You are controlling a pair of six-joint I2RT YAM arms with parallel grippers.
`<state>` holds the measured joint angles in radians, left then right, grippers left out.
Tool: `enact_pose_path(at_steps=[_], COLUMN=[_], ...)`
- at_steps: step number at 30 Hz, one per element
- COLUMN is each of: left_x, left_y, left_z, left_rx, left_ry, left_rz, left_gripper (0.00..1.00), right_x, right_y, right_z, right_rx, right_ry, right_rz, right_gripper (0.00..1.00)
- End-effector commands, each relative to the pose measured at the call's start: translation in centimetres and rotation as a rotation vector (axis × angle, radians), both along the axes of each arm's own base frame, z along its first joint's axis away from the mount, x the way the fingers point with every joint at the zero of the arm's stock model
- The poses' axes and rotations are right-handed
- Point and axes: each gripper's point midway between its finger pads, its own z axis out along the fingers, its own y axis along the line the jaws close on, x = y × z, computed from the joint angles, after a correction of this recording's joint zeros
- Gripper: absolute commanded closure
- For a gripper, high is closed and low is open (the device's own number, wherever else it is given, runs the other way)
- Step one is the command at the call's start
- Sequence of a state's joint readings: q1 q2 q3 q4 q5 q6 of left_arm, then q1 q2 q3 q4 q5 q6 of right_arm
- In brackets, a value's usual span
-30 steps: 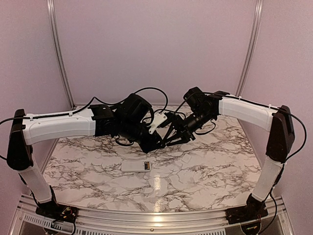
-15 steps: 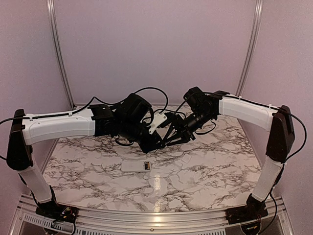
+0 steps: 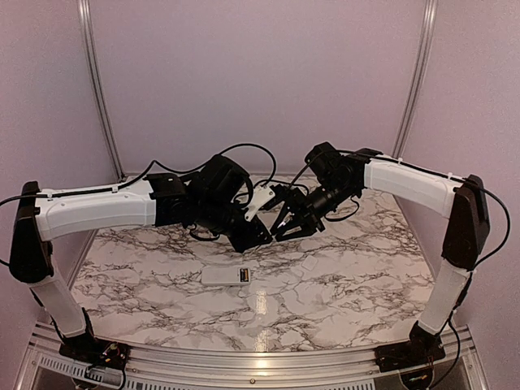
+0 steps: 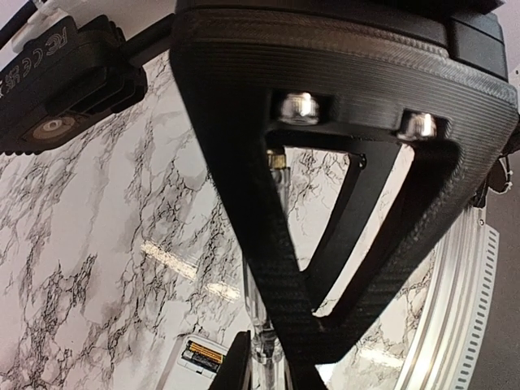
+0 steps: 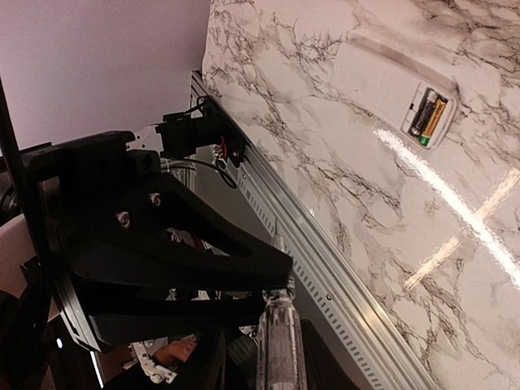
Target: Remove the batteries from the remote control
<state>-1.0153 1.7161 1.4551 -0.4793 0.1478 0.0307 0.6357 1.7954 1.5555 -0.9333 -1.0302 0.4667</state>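
Both wrists are sitting almost exactly where they were a second ago, and the remote (image 3: 224,276) is lying where it was. It is resting flat on the marble surface (image 3: 341,284), well below and in front of the arms, its long axis running roughly left to right and its open compartment facing up at the right-hand end. The batteries (image 5: 428,116) are lying side by side in that compartment, so nothing is unloaded yet. The left fingers (image 4: 240,370) are clamping together on a clear-handled tool (image 5: 279,333) in mid-air. The right fingers (image 5: 313,361) are straddling the same tool, though whether they are gripping it I cannot tell. This is looking like a hand-over; next, one arm will need to let go and the other bring the tip down into the compartment.
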Motion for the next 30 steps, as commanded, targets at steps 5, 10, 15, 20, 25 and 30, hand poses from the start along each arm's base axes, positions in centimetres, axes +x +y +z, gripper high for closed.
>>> enact_pose_path(at_steps=[5,10,15,20,25,30], left_x=[-0.1,-0.1,-0.2,-0.2,-0.2,-0.2], left_y=[0.6,0.6,0.5,0.3,0.2,0.0], left_z=[1.2,1.1,1.0,1.2,1.0,1.2], left_rx=[-0.026,-0.027,-0.031,-0.043,-0.044,-0.051], left_ry=[-0.020,-0.015,-0.003,-0.002,0.001,0.000], left_rz=[0.004,0.010,0.008,0.011,0.010,0.007], left_gripper=[1.00,1.00,1.00,1.00,1.00,1.00], right_x=[0.3,0.7,1.0,1.1,1.0,1.0], right_y=[0.5,0.5,0.7,0.7,0.7,0.7], right_z=[0.7,0.2,0.5,0.6,0.3,-0.2], right_rx=[0.020,0.000,0.002,0.003,-0.001,-0.007], right_ry=[-0.017,-0.026,-0.041,-0.046,-0.043,-0.041], right_rz=[0.008,0.004,-0.003,-0.001,0.006,0.013], right_gripper=[0.68,0.62,0.65,0.70,0.72,0.71])
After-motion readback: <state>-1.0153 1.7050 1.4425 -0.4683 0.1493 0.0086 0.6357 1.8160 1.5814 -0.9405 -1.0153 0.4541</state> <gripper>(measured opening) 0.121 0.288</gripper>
